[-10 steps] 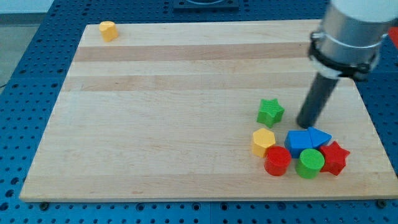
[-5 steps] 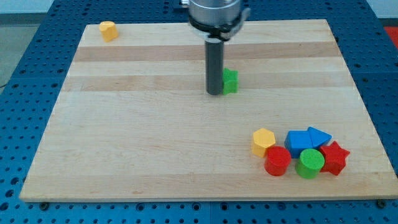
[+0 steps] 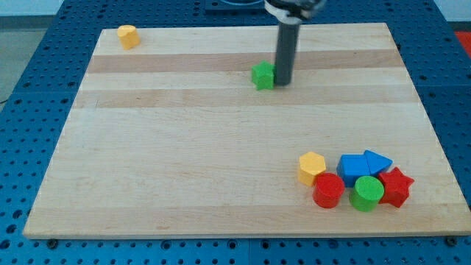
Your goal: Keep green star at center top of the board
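Observation:
The green star (image 3: 262,76) lies in the upper middle of the wooden board (image 3: 184,147), a little below the top edge. My tip (image 3: 282,82) stands right next to the star on its right side, touching or nearly touching it. The rod rises from there to the view's top.
A yellow block (image 3: 128,35) sits at the board's top left corner. At the bottom right lies a cluster: a yellow hexagon (image 3: 311,167), a red cylinder (image 3: 328,191), a green cylinder (image 3: 366,193), a red star (image 3: 396,186), a blue cube (image 3: 354,167) and a blue triangle (image 3: 378,160).
The green star has moved up and slightly left, from mid board toward the top. My tip has gone from the star's left side to its right side.

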Robot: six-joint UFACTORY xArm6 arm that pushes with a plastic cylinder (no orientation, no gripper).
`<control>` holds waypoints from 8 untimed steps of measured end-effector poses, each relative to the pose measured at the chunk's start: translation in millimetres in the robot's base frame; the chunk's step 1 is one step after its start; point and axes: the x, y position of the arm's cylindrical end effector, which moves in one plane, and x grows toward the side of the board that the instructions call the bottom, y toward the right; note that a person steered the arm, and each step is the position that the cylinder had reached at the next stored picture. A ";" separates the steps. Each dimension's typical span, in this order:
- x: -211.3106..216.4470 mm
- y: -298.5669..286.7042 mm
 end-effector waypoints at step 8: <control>-8.7 -74.3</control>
